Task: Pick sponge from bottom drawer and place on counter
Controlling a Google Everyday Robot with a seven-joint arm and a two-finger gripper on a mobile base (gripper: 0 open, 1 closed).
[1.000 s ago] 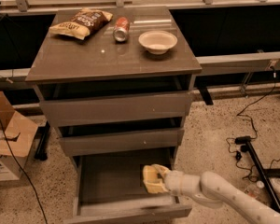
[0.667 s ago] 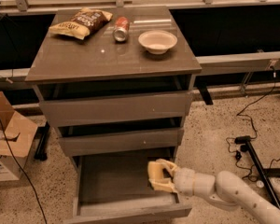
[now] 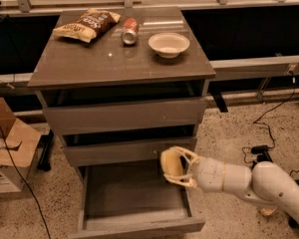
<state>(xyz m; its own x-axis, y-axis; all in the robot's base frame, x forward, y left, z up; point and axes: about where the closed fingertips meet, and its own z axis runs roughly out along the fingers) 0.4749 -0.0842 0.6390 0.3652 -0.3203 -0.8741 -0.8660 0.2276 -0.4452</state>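
Note:
The bottom drawer (image 3: 134, 221) stands pulled open below two shallower grey drawers. My gripper (image 3: 175, 167) is over the drawer's right side, just under the middle drawer front. It is shut on the pale-yellow sponge (image 3: 170, 165), which is lifted above the drawer floor. The white arm reaches in from the lower right. The counter (image 3: 89, 61) is the glossy grey-brown top of the cabinet, well above the gripper.
On the counter lie a chip bag (image 3: 86, 24), a red can (image 3: 129, 31) on its side and a white bowl (image 3: 169, 44). A cardboard box (image 3: 9, 153) stands on the floor at the left. Cables (image 3: 261, 133) run over the floor at the right.
The gripper has risen with the sponge, from low inside the bottom drawer up to the level of the middle drawer front.

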